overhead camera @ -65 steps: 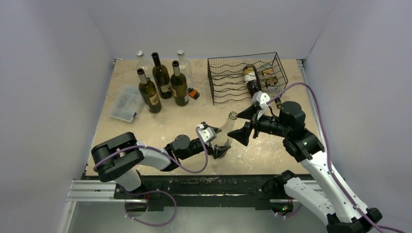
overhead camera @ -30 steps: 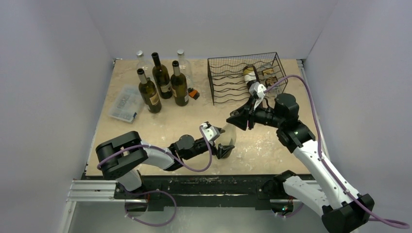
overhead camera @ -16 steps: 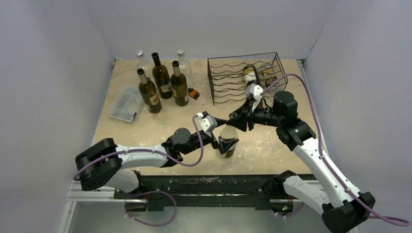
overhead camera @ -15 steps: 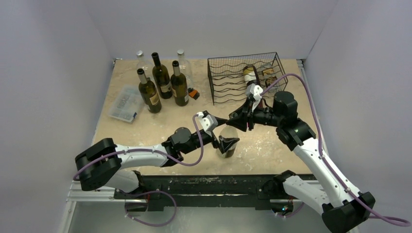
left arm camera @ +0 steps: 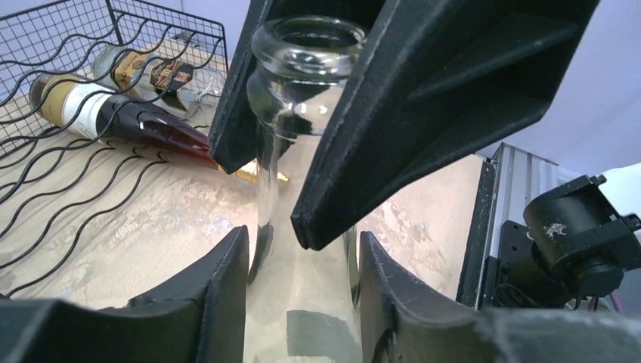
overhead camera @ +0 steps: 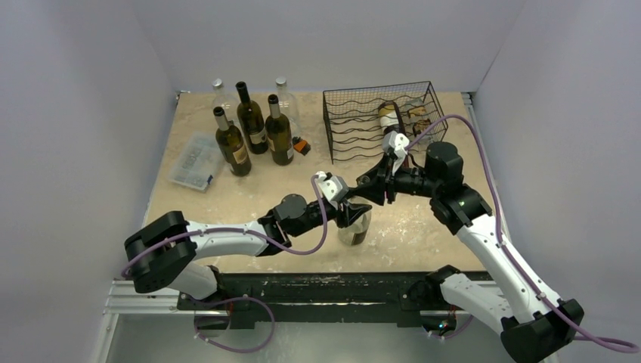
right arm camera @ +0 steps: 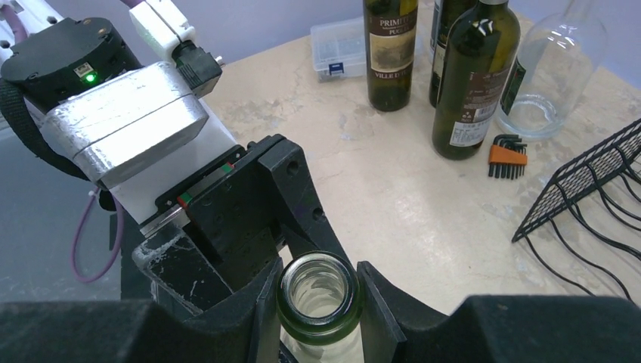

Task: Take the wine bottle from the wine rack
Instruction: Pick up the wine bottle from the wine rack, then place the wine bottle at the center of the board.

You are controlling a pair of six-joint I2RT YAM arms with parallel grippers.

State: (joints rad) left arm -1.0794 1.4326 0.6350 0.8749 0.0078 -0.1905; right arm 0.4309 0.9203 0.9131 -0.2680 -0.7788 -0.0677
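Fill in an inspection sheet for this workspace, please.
Surface: beige table, scuffed with white marks.
Job's things: clear wine bottle upright, in front of the wine rack; a dark bottle lies in the rack.
Clutter: five standing bottles, plastic box, hex keys, all back left.
Grippers: left gripper shut on the bottle's neck; right gripper shut on its neck too.
Cables: purple cables loop along both arms.
Surroundings: plain walls on three sides.
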